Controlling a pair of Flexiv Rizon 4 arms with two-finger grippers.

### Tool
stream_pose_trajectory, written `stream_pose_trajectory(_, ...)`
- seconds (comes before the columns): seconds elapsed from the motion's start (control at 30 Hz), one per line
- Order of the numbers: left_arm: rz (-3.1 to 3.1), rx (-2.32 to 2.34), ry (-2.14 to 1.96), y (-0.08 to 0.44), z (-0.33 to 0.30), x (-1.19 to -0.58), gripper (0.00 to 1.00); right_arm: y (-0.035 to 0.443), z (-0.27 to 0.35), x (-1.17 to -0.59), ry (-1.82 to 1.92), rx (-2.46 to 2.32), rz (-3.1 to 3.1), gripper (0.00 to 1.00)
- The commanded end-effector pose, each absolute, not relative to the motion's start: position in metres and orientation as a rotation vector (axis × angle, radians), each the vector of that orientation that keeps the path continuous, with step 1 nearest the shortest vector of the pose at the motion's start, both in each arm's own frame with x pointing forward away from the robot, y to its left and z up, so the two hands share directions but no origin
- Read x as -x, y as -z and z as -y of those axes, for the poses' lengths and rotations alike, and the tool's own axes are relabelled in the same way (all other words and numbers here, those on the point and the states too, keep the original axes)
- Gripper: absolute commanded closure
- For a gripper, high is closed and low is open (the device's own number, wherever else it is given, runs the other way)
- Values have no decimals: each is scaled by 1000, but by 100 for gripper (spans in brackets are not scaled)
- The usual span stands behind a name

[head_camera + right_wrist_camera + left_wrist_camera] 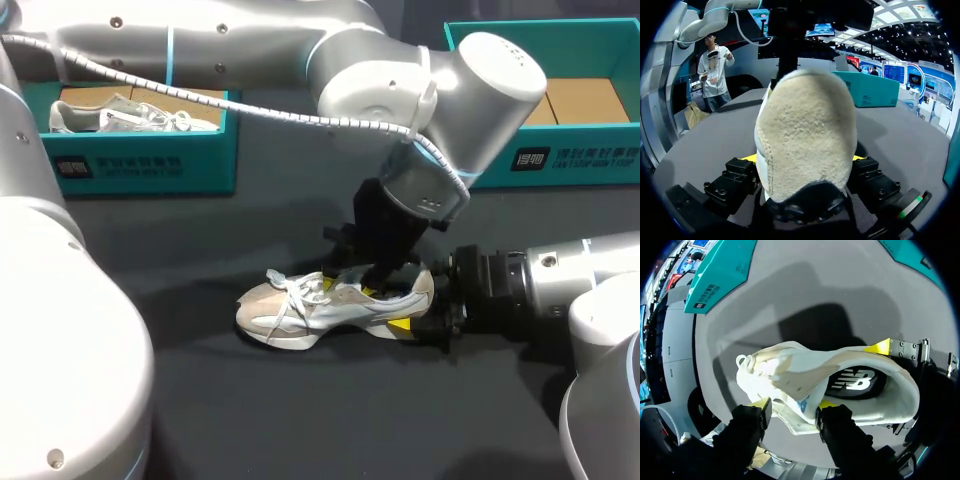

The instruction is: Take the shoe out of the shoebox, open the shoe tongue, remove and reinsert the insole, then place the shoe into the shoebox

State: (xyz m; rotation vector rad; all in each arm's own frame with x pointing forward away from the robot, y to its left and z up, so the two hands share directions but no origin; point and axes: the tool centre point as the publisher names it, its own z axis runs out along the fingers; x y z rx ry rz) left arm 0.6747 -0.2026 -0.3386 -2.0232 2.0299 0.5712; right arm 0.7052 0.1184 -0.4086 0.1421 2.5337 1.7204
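One grip holds the shoe [320,310], which stands on its sole on the table [200,400]: the right gripper [802,158] clamps its heel from both sides, and the left gripper [795,404], from above, is closing on its tongue.

Illegible dark print is borne by the ten o'clock shoebox [140,165] and two o'clock shoebox [572,160] — a white logo by the insole [856,382].

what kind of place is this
Probably a robot workbench set up for shoe handling: a dark table, two teal shoeboxes at its back, and a shoe gripped by the right claw, with the left claw about to grip.
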Motion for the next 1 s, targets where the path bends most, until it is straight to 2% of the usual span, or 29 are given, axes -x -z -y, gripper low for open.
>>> stream_pose_trajectory(0.03, -1955, 2079, -549, 334, 201, -667, 51, 410, -117, -705, -1716, -143, -2537, 100)
stream_pose_trajectory(0.67, -1946, 2061, -570, 325, 197, -669, 63, 410, -117, -705, -1716, -143, -2537, 100)
stream_pose_trajectory(0.73, -1942, 2062, -573, 325, 196, -671, 69, 410, -117, -705, -1716, -143, -2537, 100)
stream_pose_trajectory(0.77, -1939, 2072, -570, 325, 196, -672, 76, 410, -117, -705, -1716, -143, -2537, 100)
stream_pose_trajectory(0.83, -1946, 2079, -566, 324, 195, -672, 100, 410, -117, -705, -1716, -143, -2537, 100)
stream_pose_trajectory(1.0, -1968, 2117, -526, 318, 188, -673, 100, 410, -117, -705, -1716, -143, -2537, 100)
